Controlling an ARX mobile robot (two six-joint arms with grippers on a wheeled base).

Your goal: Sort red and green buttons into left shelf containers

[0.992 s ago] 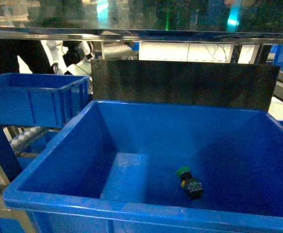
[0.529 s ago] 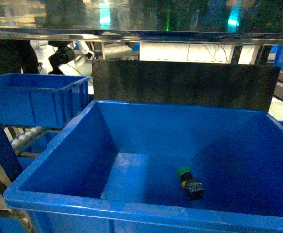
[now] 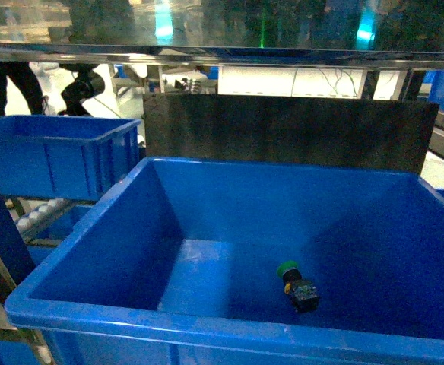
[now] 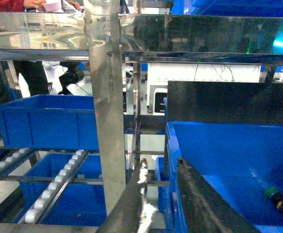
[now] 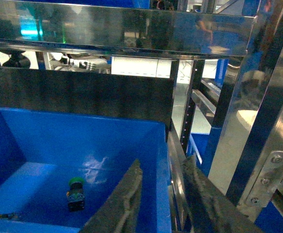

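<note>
Green mushroom-cap push-button lies on its side on the floor of the big glossy blue bin. No red button visible. My left claw and right claw both released, empty. Judged: green unsorted; smaller blue shelf bin to the left awaits

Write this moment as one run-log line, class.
green button: lying in big blue bin | red button: not visible | left jaws: open, empty | right jaws: open, empty
</note>
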